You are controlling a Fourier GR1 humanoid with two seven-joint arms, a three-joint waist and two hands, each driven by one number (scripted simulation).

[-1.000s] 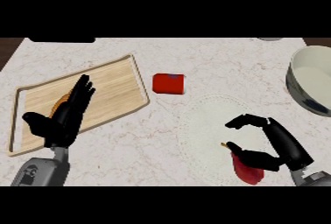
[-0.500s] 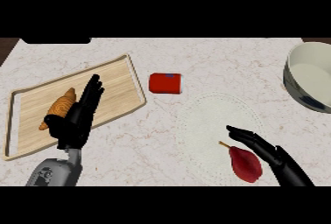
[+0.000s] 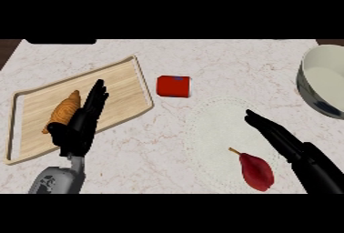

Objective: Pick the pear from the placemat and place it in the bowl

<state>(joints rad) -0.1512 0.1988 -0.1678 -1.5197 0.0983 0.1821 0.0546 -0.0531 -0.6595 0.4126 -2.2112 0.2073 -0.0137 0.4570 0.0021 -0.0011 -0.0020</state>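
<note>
Pear (image 3: pixel 257 171), dark red with its thin stem pointing up and left, lies at about five o'clock on the pale round placemat (image 3: pixel 222 123), and we see nothing touching it. Just to its right, our right hand (image 3: pixel 282 136) lies stretched out flat, fingers straight and together, aimed toward ten o'clock over the mat; a second ago that hand was curled around the fruit, and half a second ago it had already straightened beside it. The fruit itself has stayed where it was. At two o'clock from the mat, the white bowl (image 3: pixel 321 86) sits at the counter's right edge, well apart from the pear. At eleven o'clock from the mat lies a small red can (image 3: pixel 174 86). Further left, our left hand (image 3: pixel 82 124) rests open with fingers straight over the wooden cutting board (image 3: pixel 121 86), beside the croissant (image 3: pixel 64 109) it partly hid earlier.
</note>
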